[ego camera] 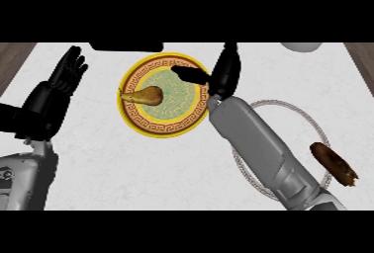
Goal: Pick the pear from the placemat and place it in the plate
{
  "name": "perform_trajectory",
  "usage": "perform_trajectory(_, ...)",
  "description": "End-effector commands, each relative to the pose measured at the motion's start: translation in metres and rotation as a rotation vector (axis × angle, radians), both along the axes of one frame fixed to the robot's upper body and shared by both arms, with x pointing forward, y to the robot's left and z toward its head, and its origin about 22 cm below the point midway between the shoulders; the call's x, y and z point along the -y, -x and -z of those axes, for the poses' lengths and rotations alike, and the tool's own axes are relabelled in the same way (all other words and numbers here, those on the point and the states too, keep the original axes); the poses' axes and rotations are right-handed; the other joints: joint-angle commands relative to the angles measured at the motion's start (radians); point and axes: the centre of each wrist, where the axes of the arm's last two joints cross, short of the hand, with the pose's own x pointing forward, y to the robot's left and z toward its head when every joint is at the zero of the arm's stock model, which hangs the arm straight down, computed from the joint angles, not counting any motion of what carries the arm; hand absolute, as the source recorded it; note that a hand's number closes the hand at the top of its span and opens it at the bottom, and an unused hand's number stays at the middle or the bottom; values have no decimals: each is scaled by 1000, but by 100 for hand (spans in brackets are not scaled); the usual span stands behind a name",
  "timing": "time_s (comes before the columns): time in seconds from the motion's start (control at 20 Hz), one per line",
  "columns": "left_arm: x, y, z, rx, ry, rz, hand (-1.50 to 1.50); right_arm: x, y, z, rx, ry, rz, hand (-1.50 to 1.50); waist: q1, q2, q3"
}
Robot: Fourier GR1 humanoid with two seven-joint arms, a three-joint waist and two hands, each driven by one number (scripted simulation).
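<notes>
Grey forearms rise from the lower edge of the frame, the right one running diagonally from lower right up to the middle, the left one low at the left edge.

The pear (145, 95) lies on its side inside the plate (136, 118), on the left half of the green centre, its narrow end pointing toward the left rim. It is off the placemat (315, 123), the pale round mat with a corded border at right of centre, partly covered by the right forearm. Judged from how things lie, the placing is done: the fruit rests in the dish and nothing holds it. What seems left is only for the arm to draw clear.

The right hand (223, 74) hangs over the plate's upper right rim. Its fingers point up toward the top of the frame and look mostly straight, while the thumb reaches left over the dish. It has hold of nothing, and a clear gap of plate shows between thumb and pear.

The left hand (62, 81) shows at upper left, open, fingers up, resting well apart from the plate.

On the mat's right side lies a dark brown oblong item (335, 164), possibly food; what it is cannot be told. A pale rounded object (303, 47) peeks in at the upper right edge.
</notes>
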Motion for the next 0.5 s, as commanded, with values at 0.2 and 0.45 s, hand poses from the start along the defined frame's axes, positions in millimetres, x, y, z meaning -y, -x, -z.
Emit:
perform_trajectory(0.2,-21,22,9,-8,-12,-34,0,45,48,28,25,-18,-47,-150,-41,-13,-1)
perform_trajectory(0.45,-21,-1,7,-3,-10,-56,0,100,75,34,12,25,-74,-150,-54,-11,-1)
